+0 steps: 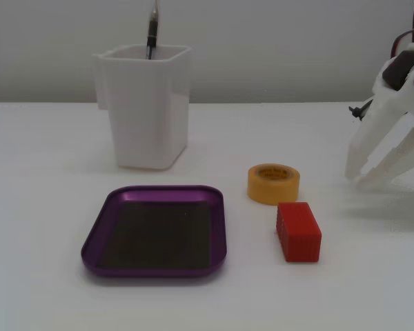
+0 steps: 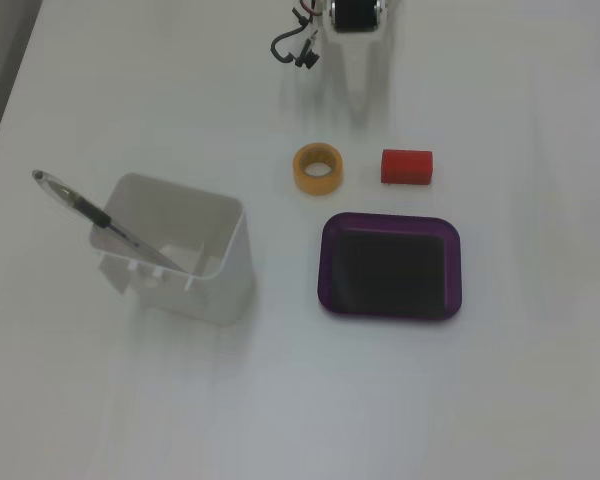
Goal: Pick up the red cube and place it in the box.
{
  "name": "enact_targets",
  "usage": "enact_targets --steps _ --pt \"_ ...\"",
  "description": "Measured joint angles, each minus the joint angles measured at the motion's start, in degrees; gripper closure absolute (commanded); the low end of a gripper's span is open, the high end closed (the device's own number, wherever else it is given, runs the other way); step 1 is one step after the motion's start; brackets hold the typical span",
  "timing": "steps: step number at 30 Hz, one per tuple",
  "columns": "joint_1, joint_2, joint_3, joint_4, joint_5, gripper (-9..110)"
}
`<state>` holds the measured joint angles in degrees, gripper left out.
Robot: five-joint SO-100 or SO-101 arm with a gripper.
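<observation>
On the white table [image 1: 48, 289] the task's things lie in a loose cluster, with the gripper [image 1: 359, 178] off to the right edge of the low fixed view, its white fingers pointing down toward the surface with a gap between them, so it looks spread and empty. It stands well apart from the red cube [image 1: 299, 232], which suggests to me that the reach has not begun. In the fixed view from above, only the arm's upper part [image 2: 352, 14] shows at the top edge, and there I cannot tell how the fingers stand. The red cube [image 2: 407, 166] rests flat on the table, just beside the box [image 1: 96, 241] but outside it, and near the yellow tape roll [image 1: 273, 183] without touching it. Clear space shows around the cube on the gripper's side, so I judge it is free to be taken, though the tape roll close behind it could be nudged by a wide approach. The box [image 2: 390, 310] sits open and empty, its dark bottom bare, ready to receive the block. The tall white cup [image 1: 146, 103] with a pen [image 1: 152, 31] stands behind the box, out of the likely path. The cube itself is a small bright red block, a little longer than wide, with fine ribs along its sides and clean, square edges; it looks rigid and easy to pinch across its narrow width.
</observation>
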<state>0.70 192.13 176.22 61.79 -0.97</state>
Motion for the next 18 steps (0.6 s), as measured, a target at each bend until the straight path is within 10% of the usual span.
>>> enact_targets --steps 18 --pt "-0.4 0.0 0.0 0.0 0.0 102"
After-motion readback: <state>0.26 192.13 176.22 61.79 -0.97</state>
